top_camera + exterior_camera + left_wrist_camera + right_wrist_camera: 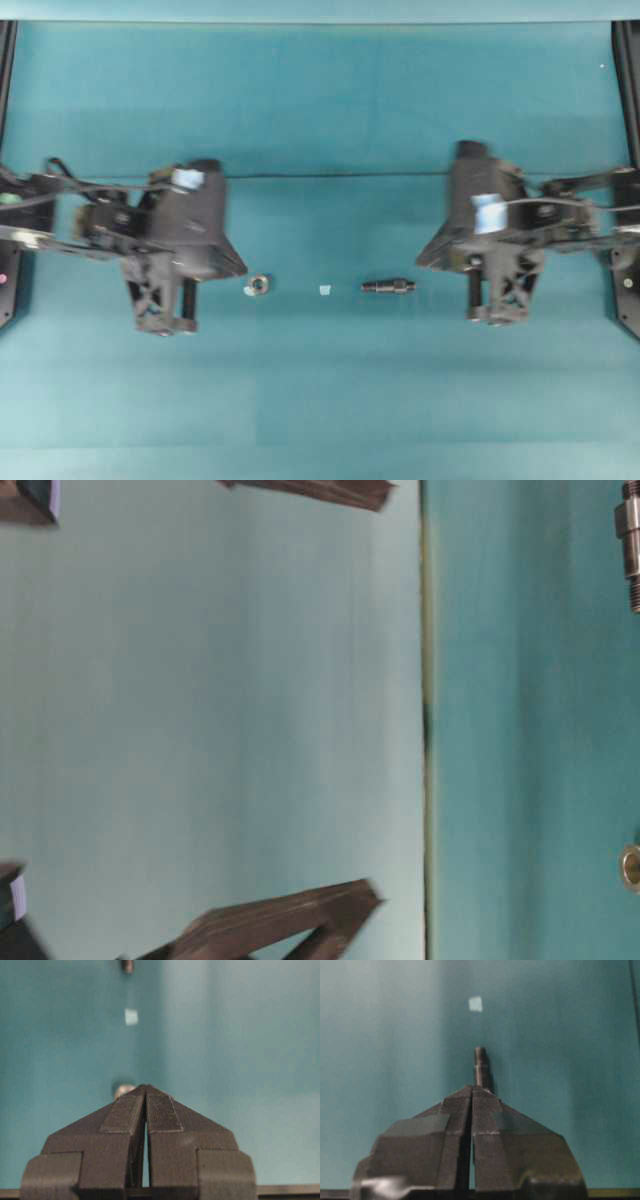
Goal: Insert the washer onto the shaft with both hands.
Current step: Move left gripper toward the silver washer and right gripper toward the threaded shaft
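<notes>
Your washer point(257, 285), a small silvery ring w/ round hole, lies flat on the teal bench point(330, 390). The dark stepped shaft point(388, 286) lies nearby. Left tool point(145, 1091) & right tool point(472, 1091) are both clenched, empty.

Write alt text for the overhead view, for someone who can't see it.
Two black robot arms face each other over a teal table, left hand and right hand shut and empty. Between them, left to right, lie the washer, a pale tape scrap and the dark shaft.
</notes>
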Robot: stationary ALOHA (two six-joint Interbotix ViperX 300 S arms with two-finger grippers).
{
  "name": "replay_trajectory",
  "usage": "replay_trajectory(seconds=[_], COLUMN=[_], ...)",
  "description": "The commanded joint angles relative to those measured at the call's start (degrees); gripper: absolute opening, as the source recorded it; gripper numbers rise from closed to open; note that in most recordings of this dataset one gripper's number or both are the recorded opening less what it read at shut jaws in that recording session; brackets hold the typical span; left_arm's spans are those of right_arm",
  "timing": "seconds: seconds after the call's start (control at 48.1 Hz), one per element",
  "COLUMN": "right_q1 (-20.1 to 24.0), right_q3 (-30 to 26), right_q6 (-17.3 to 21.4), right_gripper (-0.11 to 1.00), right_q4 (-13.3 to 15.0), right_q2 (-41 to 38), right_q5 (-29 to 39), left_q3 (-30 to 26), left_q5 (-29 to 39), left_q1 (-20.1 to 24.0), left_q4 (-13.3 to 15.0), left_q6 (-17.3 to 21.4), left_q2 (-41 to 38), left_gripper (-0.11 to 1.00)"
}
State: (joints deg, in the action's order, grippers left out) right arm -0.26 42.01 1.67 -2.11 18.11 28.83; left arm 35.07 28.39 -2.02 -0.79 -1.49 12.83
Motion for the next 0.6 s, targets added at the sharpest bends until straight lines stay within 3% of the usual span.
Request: replay_trajectory(seconds=[0.0, 0.582], right_q1=[-0.09, 0.00], right_q3=[-2.29, -5.62], right_q6=[-0.26, -0.35], right_gripper=[-0.10, -0.10], right_q4=[0.18, 0.44], right_q2=[-1.49, -9.76], right_q5=[0.97, 3.96], left_q3=[-2.11, -4.31], left_q5=[1.32, 3.25], left_q1=[-0.09, 0.79], left_q4=[-0.18, -0.35], left_q6=[0.09, 0.18], left_q2=[-2.02, -10.37], left_gripper=[0.02, 0.02])
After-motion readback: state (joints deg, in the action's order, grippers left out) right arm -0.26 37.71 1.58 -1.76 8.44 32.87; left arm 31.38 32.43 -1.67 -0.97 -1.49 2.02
